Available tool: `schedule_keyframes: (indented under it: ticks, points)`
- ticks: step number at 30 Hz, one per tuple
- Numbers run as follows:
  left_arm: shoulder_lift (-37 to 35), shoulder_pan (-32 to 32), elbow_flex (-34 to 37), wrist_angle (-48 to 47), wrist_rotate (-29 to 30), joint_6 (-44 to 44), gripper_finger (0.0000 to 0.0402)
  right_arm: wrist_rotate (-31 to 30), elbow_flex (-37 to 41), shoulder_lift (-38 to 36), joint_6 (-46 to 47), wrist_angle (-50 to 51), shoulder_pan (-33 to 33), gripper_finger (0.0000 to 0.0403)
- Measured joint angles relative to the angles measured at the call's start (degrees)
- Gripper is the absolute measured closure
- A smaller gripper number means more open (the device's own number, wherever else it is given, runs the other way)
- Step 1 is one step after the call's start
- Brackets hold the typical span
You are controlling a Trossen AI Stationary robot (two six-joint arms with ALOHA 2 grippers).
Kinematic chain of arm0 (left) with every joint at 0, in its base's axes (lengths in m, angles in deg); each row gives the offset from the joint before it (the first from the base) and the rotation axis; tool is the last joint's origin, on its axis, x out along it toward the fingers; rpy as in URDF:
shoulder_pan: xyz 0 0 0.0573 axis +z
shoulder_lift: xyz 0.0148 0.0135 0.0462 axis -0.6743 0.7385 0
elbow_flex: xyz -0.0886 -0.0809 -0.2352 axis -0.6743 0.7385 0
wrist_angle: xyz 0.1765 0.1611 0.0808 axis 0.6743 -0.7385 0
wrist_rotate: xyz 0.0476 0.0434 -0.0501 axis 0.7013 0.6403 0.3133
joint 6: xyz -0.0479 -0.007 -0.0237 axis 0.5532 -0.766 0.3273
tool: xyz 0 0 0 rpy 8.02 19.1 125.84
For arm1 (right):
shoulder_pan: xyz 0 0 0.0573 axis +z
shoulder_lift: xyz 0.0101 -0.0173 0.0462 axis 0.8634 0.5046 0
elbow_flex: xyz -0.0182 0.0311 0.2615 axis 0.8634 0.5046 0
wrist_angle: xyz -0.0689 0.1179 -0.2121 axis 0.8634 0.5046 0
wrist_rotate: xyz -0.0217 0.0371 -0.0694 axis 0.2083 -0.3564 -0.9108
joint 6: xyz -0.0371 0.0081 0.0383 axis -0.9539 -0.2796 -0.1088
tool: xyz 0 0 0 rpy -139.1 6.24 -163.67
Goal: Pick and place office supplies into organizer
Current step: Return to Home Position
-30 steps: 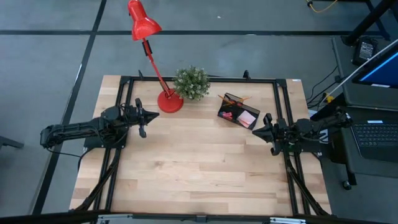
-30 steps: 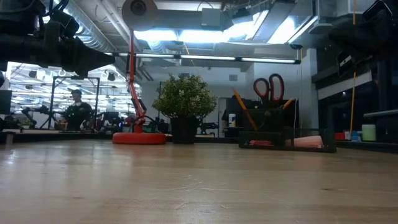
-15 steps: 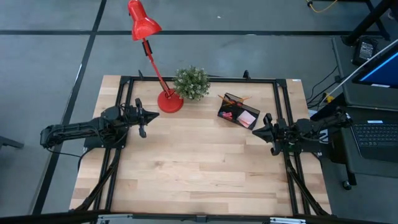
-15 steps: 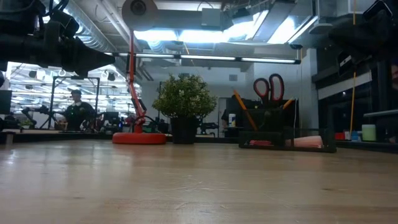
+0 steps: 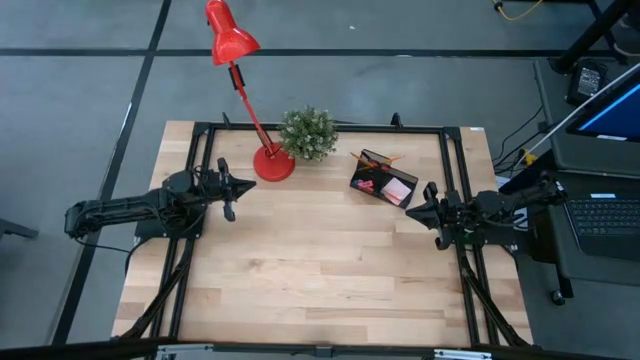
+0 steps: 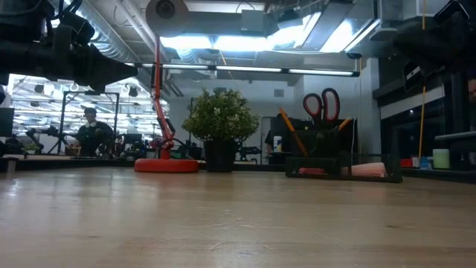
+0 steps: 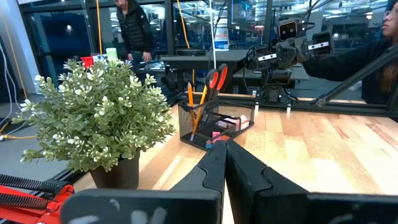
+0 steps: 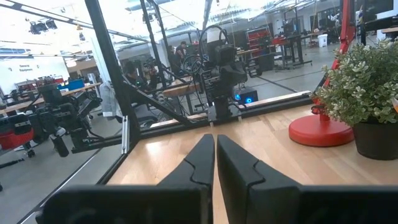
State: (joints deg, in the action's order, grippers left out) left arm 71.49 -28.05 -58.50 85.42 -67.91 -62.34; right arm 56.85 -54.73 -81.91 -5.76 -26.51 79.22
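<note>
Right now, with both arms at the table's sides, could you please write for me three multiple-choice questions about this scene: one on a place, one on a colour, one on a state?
1. Where does the organizer stand?
A. on the right part of the table, close to the right end effector
B. at the table's left edge
C. on the floor

2. What colour is the desk lamp?
A. blue
B. red
C. white

3. How are the two end effectors?
A. both wide open
B. one is clamped on a pen
C. both shut, holding nothing

Answers: 1 A, the high view shows it close to the right end effector. 2 B, its head, arm and base are all red. 3 C, the wrist views show the left end effector and the right end effector with fingers pressed together and empty.
</note>
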Motion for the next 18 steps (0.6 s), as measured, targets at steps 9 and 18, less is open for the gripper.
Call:
schedule_keyframes:
  ticks: [9,18]
  points:
    - [0.0,0.0,0.0,0.01,-0.02,0.0,0.0398,0.0,0.0,0.0,-0.02,0.01,0.01,0.038]
    - [0.0,0.0,0.0,0.01,-0.01,0.0,0.0399,0.0,0.0,0.0,-0.01,0.0,0.01,0.038]
